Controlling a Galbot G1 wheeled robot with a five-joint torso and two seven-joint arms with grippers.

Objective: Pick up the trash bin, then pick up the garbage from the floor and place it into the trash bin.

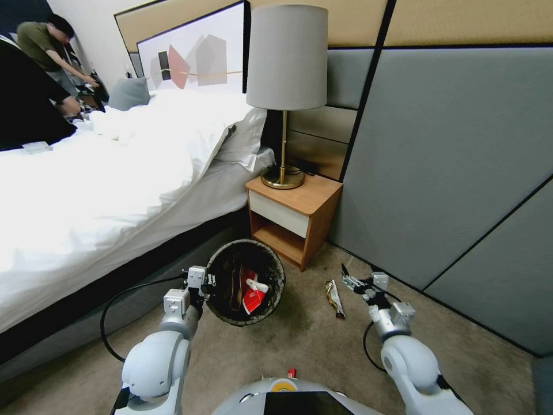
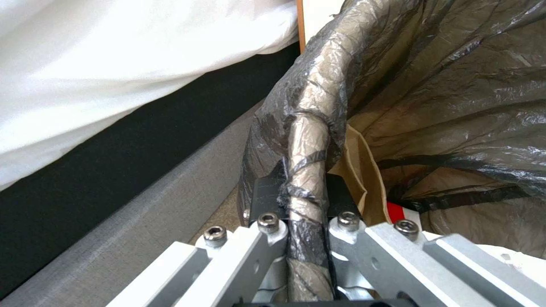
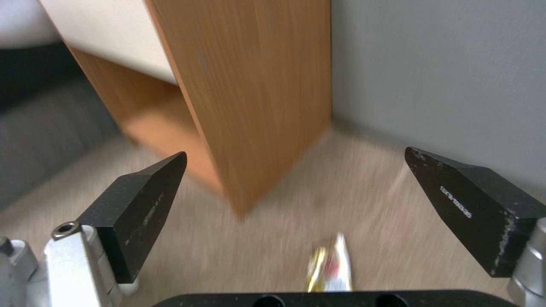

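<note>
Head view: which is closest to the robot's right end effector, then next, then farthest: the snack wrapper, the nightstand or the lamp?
From the open right end effector:
1. Snack wrapper, on the carpet just to its left.
2. Nightstand, farther back by the bed.
3. Lamp, standing on top of the nightstand.

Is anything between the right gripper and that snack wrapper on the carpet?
Nothing visible. The right gripper is open just right of the yellow snack wrapper, with bare carpet between them. The nightstand stands beyond it. The left gripper holds the trash bin by its rim.
</note>
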